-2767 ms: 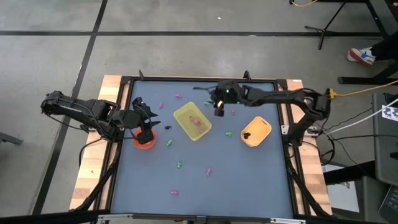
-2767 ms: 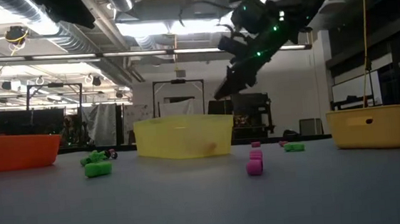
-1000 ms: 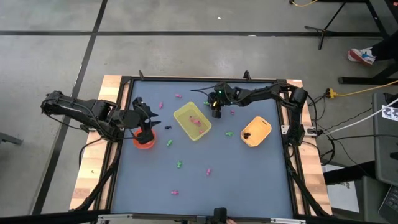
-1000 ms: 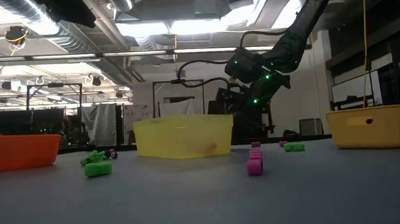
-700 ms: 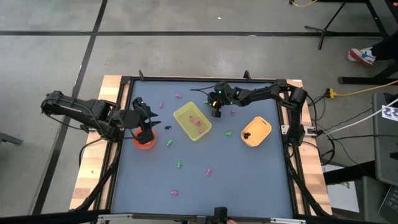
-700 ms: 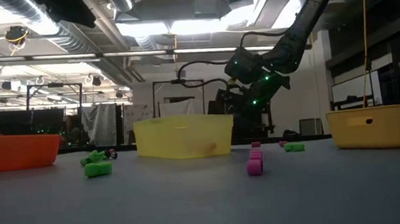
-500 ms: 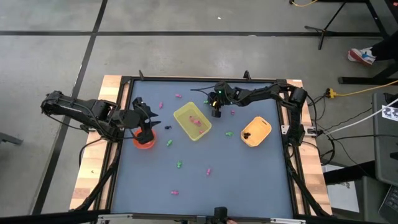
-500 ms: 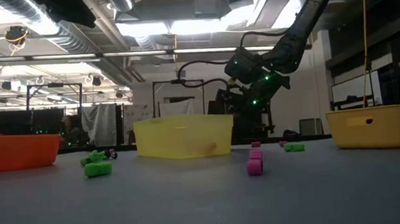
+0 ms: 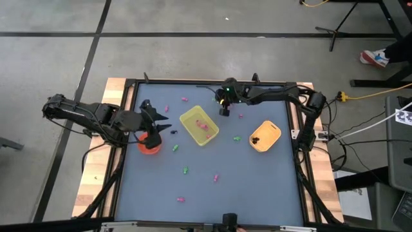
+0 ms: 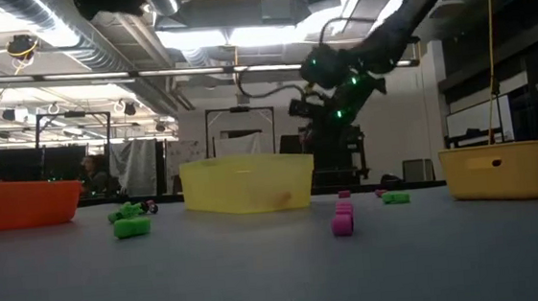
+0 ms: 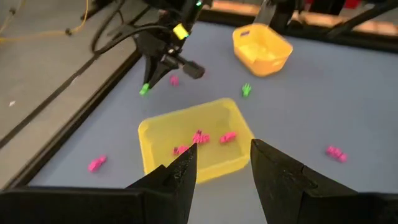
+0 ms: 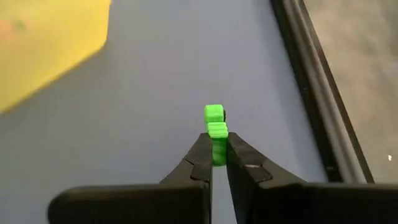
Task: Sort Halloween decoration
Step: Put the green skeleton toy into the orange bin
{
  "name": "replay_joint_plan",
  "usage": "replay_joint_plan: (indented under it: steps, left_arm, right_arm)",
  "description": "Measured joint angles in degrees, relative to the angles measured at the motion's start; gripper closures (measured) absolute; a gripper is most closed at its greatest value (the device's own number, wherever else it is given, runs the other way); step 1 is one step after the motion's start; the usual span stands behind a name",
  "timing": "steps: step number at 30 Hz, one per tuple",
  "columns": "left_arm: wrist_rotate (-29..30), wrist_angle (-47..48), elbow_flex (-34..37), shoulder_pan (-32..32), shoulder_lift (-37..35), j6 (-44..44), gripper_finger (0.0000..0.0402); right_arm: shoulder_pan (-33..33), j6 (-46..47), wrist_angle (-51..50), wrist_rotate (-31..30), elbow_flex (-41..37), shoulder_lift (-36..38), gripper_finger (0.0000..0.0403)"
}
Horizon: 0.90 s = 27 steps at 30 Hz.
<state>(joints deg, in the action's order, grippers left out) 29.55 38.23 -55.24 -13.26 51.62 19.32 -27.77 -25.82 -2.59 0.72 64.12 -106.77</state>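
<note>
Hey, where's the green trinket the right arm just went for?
The green trinket is pinched in the right end effector, lifted off the table near its far edge, just beyond the yellow tray in the high view.

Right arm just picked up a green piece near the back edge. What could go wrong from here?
The right gripper pinches the green trinket only by its lower end, so it could slip out while being carried. Some pink pieces sit in the yellow tray, so dropping green there would mix colours.

Bright green trinket (image 12: 215,132) in dark pincer (image 12: 219,158), yellow tray (image 9: 199,125), pink trinkets (image 11: 202,138), blue-grey table (image 9: 257,180)
</note>
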Motion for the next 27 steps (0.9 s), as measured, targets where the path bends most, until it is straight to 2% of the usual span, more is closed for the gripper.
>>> replay_joint_plan:
  steps: [4, 7, 12, 15, 18, 27]
  left_arm:
    - [-0.01, -4.54, 0.00, 0.00, 0.02, -5.74, 0.0267]
    - [-0.01, -9.05, 0.00, 0.00, 0.26, -10.04, 0.0267]
    - [-0.02, -16.30, 0.00, 0.00, 1.14, -13.85, 0.0267]
    - [-0.02, -19.14, 0.00, 0.00, 2.17, -17.52, 0.0267]
    - [0.02, -21.13, 0.00, 0.01, 3.63, -21.82, 0.0267]
    - [-0.09, -22.97, 0.02, 2.20, 11.79, -32.52, 0.0267]
  right_arm:
    - [0.04, 1.30, -8.23, 5.82, 6.65, 1.44, 0.0381]
    - [0.04, 5.53, -12.63, 15.10, 11.61, 1.50, 0.0381]
    - [0.04, 13.69, -13.53, 30.64, 16.86, 1.52, 0.0381]
    - [0.11, 17.85, -13.38, 36.79, 18.74, 1.52, 0.0381]
    - [0.48, 21.41, -13.45, 40.23, 19.55, 1.52, 0.0381]
    - [4.02, 27.38, -13.49, 43.07, 19.69, 1.52, 0.0381]
